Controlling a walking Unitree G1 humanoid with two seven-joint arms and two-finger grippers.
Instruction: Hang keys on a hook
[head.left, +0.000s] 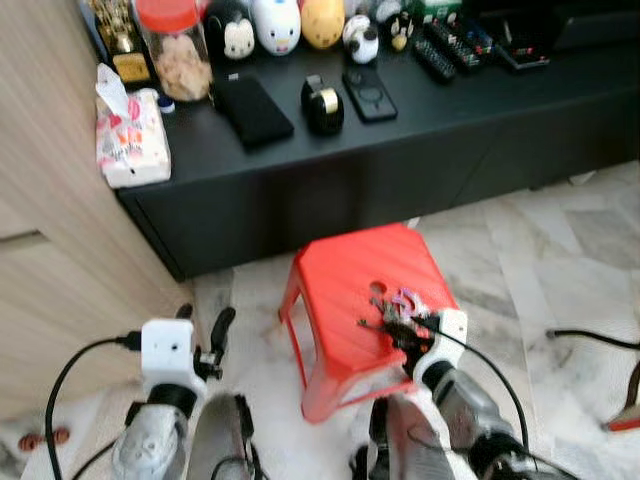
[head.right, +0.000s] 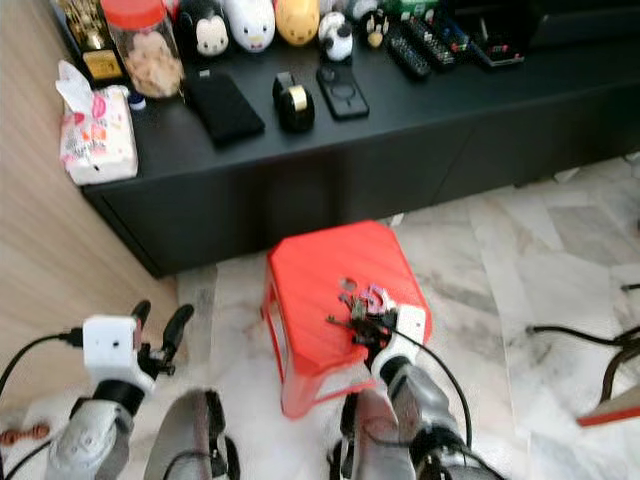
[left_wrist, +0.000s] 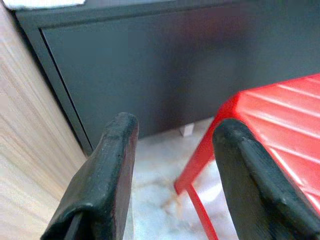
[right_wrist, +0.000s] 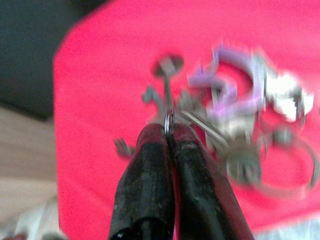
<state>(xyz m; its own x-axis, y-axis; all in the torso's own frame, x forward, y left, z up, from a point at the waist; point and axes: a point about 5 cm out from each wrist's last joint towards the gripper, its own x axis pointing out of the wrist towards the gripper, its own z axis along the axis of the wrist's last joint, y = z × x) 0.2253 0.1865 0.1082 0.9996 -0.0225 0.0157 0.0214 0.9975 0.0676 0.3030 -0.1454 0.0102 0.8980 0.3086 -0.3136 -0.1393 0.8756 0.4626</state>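
Note:
A bunch of keys with a purple tag lies on top of a red plastic stool. My right gripper reaches over the stool's top and is shut on the thin metal key ring, which pokes out between the fingertips. The other keys spread out past the tips in the right wrist view. My left gripper is open, held low to the left of the stool, with nothing between its fingers.
A long black cabinet stands behind the stool, carrying a tissue pack, a jar, a black wallet, a phone and figurines. A wooden drawer cabinet runs along the left. Dark furniture legs stand on the marble floor at right.

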